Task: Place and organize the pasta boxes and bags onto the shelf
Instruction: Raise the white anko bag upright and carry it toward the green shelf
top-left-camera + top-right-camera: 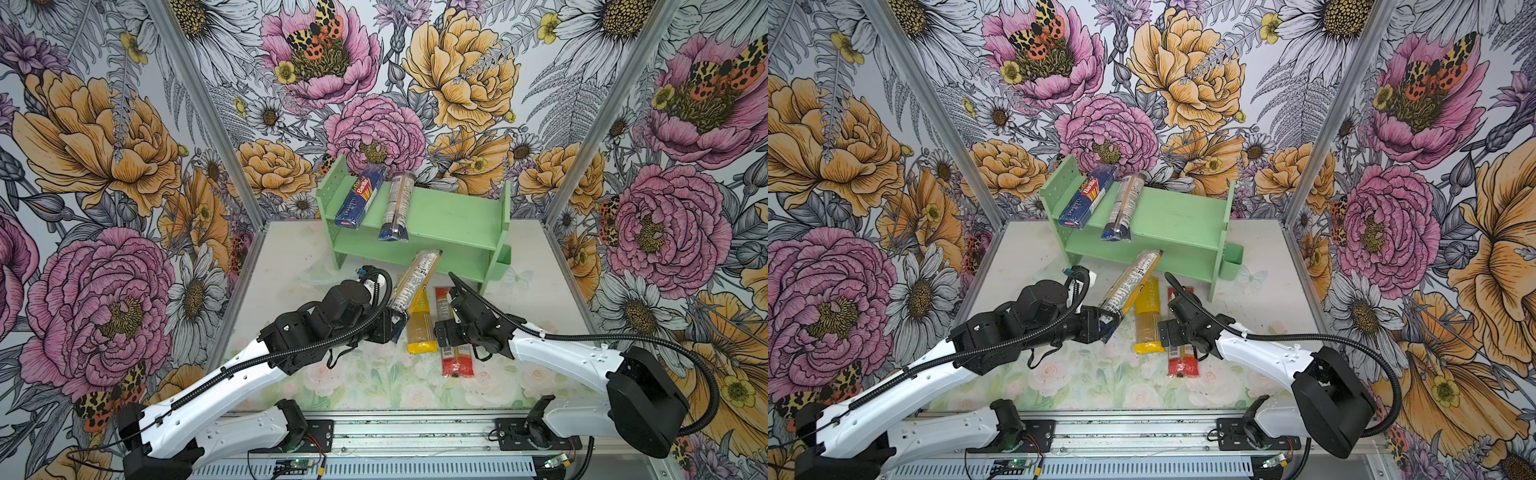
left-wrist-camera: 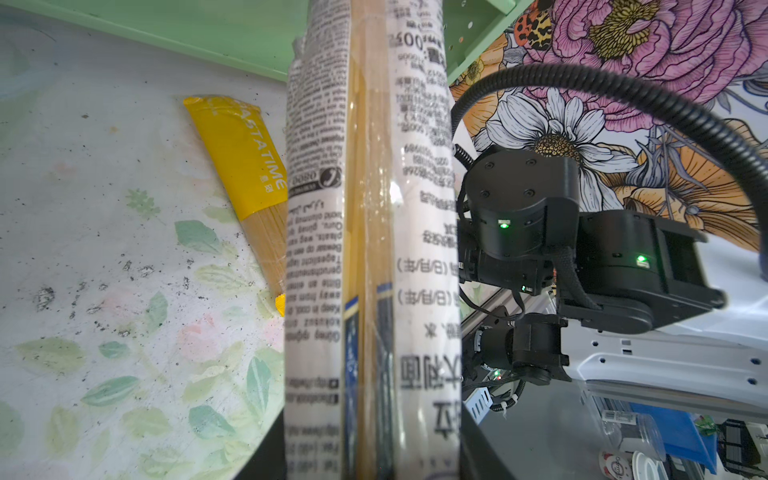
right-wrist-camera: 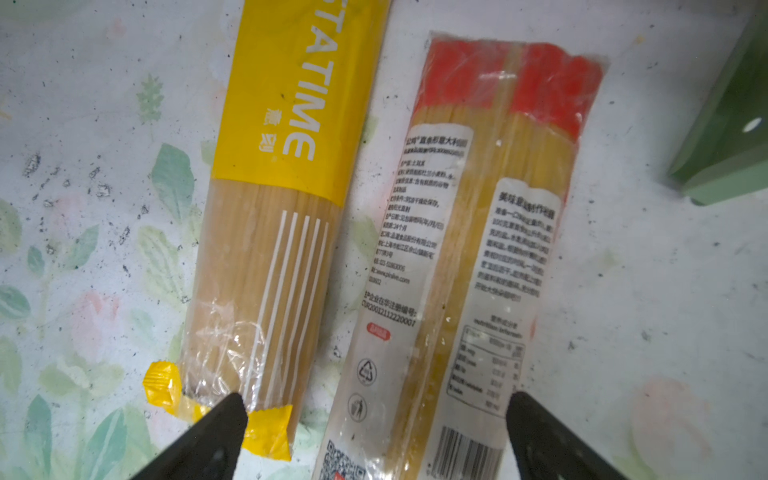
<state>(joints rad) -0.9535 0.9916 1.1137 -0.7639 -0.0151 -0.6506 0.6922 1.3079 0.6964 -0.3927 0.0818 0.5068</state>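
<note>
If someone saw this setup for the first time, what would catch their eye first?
The flowered walls hit first, all around. Next, the left tool holding a printed bag tilted up toward the green shelf at the back, where a blue box and a clear bag lie on top. Between the arms, a yellow bag and a red bag lie on the table, the open right tool over the red one.

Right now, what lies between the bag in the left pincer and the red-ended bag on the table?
The yellow bag lies between the held bag and the red-ended bag; both top views show it.
</note>
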